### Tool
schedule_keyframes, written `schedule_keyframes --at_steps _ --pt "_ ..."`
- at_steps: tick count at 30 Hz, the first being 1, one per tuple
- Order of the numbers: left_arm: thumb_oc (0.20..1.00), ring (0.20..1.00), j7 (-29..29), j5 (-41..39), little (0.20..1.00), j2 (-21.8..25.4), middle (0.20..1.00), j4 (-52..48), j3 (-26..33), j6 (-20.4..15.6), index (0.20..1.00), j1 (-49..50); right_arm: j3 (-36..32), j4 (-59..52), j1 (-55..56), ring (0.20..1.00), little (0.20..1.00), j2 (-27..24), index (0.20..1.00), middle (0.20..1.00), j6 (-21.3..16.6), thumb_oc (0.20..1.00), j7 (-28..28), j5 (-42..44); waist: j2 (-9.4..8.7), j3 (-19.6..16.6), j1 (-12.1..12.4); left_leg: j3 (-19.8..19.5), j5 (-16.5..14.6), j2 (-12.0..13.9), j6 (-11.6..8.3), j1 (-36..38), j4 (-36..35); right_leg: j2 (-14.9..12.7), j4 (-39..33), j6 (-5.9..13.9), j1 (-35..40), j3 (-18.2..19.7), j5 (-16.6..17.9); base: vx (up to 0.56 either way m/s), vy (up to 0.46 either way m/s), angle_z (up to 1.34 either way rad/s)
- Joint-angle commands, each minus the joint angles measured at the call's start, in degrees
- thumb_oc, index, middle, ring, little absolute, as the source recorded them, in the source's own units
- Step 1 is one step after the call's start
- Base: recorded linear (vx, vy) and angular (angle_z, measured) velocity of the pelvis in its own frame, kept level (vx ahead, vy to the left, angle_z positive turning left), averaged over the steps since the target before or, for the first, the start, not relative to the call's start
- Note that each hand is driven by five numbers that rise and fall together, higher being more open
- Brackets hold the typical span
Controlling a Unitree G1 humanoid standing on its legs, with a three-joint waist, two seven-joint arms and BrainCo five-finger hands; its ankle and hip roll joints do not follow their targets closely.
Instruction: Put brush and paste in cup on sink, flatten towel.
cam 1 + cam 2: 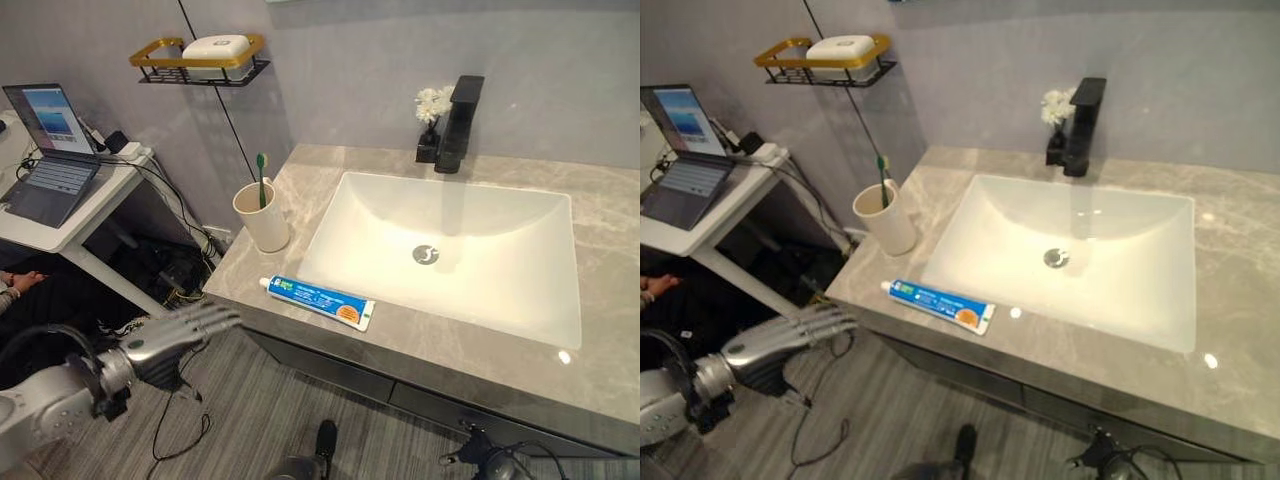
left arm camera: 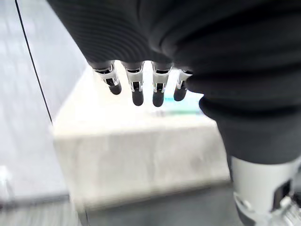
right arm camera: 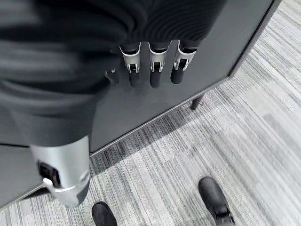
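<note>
A blue and white toothpaste tube (image 1: 317,301) lies flat on the grey marble counter (image 1: 300,170), near its front edge and in front of the white basin's front left corner. Behind the tube a cream cup (image 1: 262,215) stands upright with a green toothbrush (image 1: 261,178) in it. My left hand (image 1: 170,338) is open with its fingers (image 2: 136,87) straight, held below and left of the counter's front left corner, pointing at the tube (image 2: 181,109). My right hand (image 3: 150,66) hangs open before the dark cabinet front (image 3: 225,37), low over the floor.
A black faucet (image 1: 459,124) and a small vase of white flowers (image 1: 432,108) stand behind the basin. On the wall hangs a gold-rimmed shelf (image 1: 200,60) holding a white soap. At the left are a white desk with a laptop (image 1: 52,150) and a person's hand (image 1: 18,285).
</note>
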Motion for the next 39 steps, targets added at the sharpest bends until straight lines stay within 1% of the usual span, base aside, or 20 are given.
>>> schedule_keyframes --at_steps 1,3,7,9,10,11,13,14,22,25,32,39 --pt "1.0 1.0 3.8 -5.8 1.0 -1.5 1.0 -0.5 4.2 0.9 1.0 -3.4 1.6 -0.4 -3.6 1.0 1.0 -0.1 1.0 1.0 1.1 1.0 -0.3 -1.0 -1.15 -0.1 -0.4 4.0 -4.3 -0.5 -0.76 0.6 0.4 -4.2 0.0 2.61 -5.0 4.4 8.1 -0.03 0.044 -0.06" --pt "1.0 1.0 4.2 -6.5 1.0 -3.1 1.0 -1.7 6.9 1.4 1.0 -4.5 1.6 -2.3 -4.4 1.0 1.0 0.1 1.0 1.0 0.9 1.0 -0.3 -0.1 -1.37 0.7 -1.1 5.6 -4.3 -0.4 -0.82 -0.4 0.4 -4.5 0.0 2.8 -7.3 6.1 8.8 -0.05 0.067 -0.2" --pt "1.0 1.0 4.0 -7.5 1.0 -4.6 1.0 -1.5 8.7 2.0 1.0 -4.5 1.9 -4.4 -4.8 1.0 1.0 -0.1 1.0 1.0 0.9 1.0 0.2 1.0 -1.81 1.1 -1.5 7.5 -4.4 -0.4 -0.61 -1.4 0.4 -5.0 0.0 3.04 -10.0 8.5 10.1 -0.02 0.048 -0.5" --pt "1.0 1.0 3.4 -7.8 1.0 -5.5 1.0 -0.1 7.5 2.4 1.0 -5.3 2.8 -5.2 -5.0 1.0 1.0 -0.3 1.0 1.0 0.9 1.0 0.6 0.5 -2.13 1.9 -2.2 8.0 -4.4 -0.4 -0.45 -1.8 0.4 -5.2 0.0 3.12 -11.1 9.4 10.7 -0.03 0.046 -0.3" --pt "1.0 1.0 2.8 -7.4 1.0 -5.3 1.0 -0.2 6.6 2.3 1.0 -5.8 2.9 -5.4 -5.0 1.0 1.0 -0.5 1.0 1.0 0.9 1.0 0.6 0.5 -2.22 2.1 -2.2 8.4 -4.4 -0.4 -0.4 -2.1 0.4 -5.3 0.0 3.16 -11.7 10.0 10.9 -0.03 0.052 -0.27" --pt "1.0 1.0 2.4 -6.8 1.0 -5.2 1.0 1.0 5.1 2.3 1.0 -6.6 3.6 -6.3 -5.1 1.0 1.0 -0.5 1.0 1.0 0.6 1.0 0.5 0.0 -2.42 2.7 -3.1 8.9 -4.4 -0.4 -0.37 -2.6 0.4 -5.5 0.0 3.25 -12.7 10.6 11.6 -0.04 0.061 -0.26" --pt "1.0 1.0 2.2 -6.5 1.0 -5.0 1.0 1.9 3.6 2.2 1.0 -7.7 3.7 -6.4 -5.2 1.0 1.0 -0.6 1.0 1.0 0.6 1.0 0.4 0.0 -2.44 2.9 -3.2 9.2 -4.3 -0.4 -0.31 -3.0 0.4 -5.6 0.0 3.27 -13.4 10.9 12.0 -0.04 0.054 -0.21" --pt "1.0 1.0 1.8 -6.2 1.0 -4.9 1.0 2.8 2.0 2.4 1.0 -8.3 4.1 -6.6 -5.6 1.0 1.0 -0.4 1.0 1.0 0.5 1.0 0.4 -0.1 -2.5 3.5 -3.8 9.6 -4.4 -0.6 -0.2 -3.6 0.4 -5.9 0.0 3.43 -14.6 11.5 12.6 -0.03 0.044 -0.17" --pt "1.0 1.0 0.7 -3.7 1.0 -4.9 1.0 6.7 -2.0 3.0 1.0 -9.8 6.4 -8.1 -6.0 1.0 1.0 -0.1 1.0 1.0 0.2 1.0 0.4 -1.8 -3.37 4.7 -4.2 10.8 -4.2 -0.5 -0.01 -4.9 0.4 -6.0 0.0 3.42 -17.2 13.0 13.9 -0.01 0.029 -0.11" --pt "1.0 1.0 0.8 -2.9 1.0 -4.9 1.0 7.6 -4.0 3.1 1.0 -11.5 7.0 -8.4 -6.7 1.0 1.0 0.4 1.0 1.0 0.1 1.0 -0.2 -1.5 -3.89 5.4 -4.7 10.9 -4.1 -0.4 -0.03 -5.5 0.4 -5.9 0.0 3.52 -18.1 13.2 14.2 -0.01 0.011 0.0" --pt "1.0 1.0 0.8 -3.3 1.0 -5.5 1.0 7.2 -5.0 3.3 1.0 -12.5 7.5 -9.1 -7.4 1.0 1.0 0.8 1.0 1.0 -0.1 1.0 -0.4 -1.1 -4.41 5.6 -5.0 11.5 -4.2 -0.3 -0.03 -5.9 0.4 -5.8 0.0 3.46 -19.2 13.9 14.6 0.0 0.006 -0.06" --pt "1.0 1.0 0.4 -5.1 1.0 -8.0 1.0 6.3 -5.7 3.5 1.0 -13.0 7.3 -8.8 -7.4 1.0 1.0 1.0 1.0 1.0 0.3 1.0 -0.8 -0.9 -5.17 6.0 -5.5 11.8 -4.1 0.1 -0.06 -6.1 0.4 -5.5 0.0 3.28 -20.1 14.2 14.5 0.0 -0.001 -0.04"
